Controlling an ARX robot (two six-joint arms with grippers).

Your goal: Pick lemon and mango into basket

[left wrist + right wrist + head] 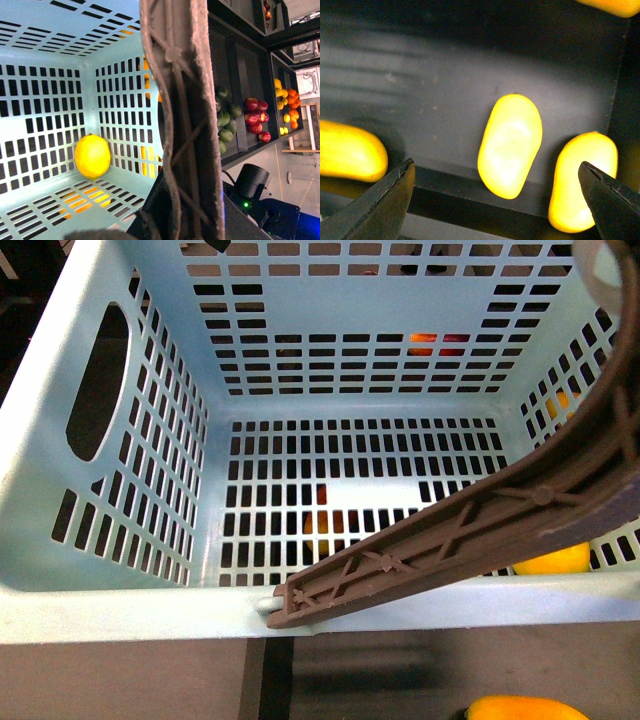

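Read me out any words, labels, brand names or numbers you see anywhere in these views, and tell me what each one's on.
None: no view shows any readable text.
The basket and its brown handle show no lettering.
The lemon and the central mango show no stickers.
The fruit shelves show no legible signs; any marks there are too small to tell.
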